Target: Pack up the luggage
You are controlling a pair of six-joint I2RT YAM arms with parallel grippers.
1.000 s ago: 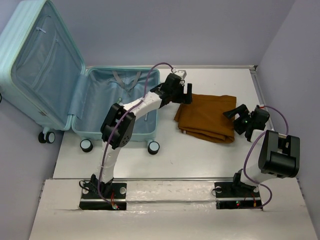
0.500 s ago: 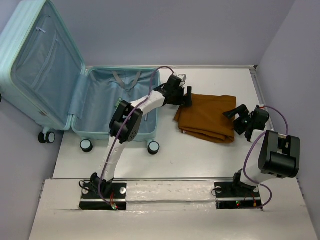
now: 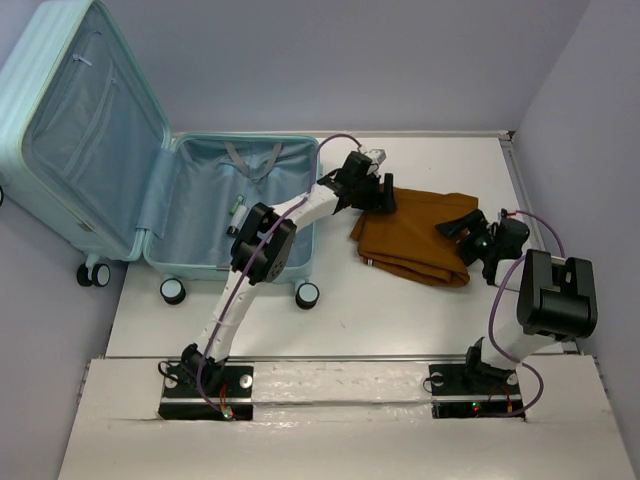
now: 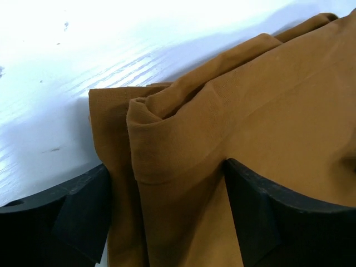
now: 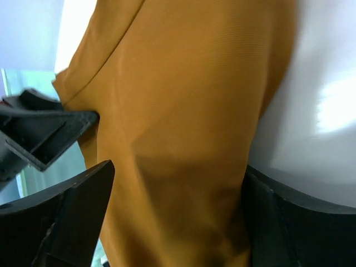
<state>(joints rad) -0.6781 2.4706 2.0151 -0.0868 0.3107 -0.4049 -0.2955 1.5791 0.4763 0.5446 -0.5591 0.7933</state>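
Grasp step: my left hand (image 3: 380,192) and right hand (image 3: 463,229), both apart, straddle opposite edges of the brown cloth (image 3: 415,240) right of the luggage (image 3: 190,232). Next, I judge: clamp, lift together.

Pale lilac walls (image 3: 400,60), glossy white table (image 3: 400,320) — bright, even light
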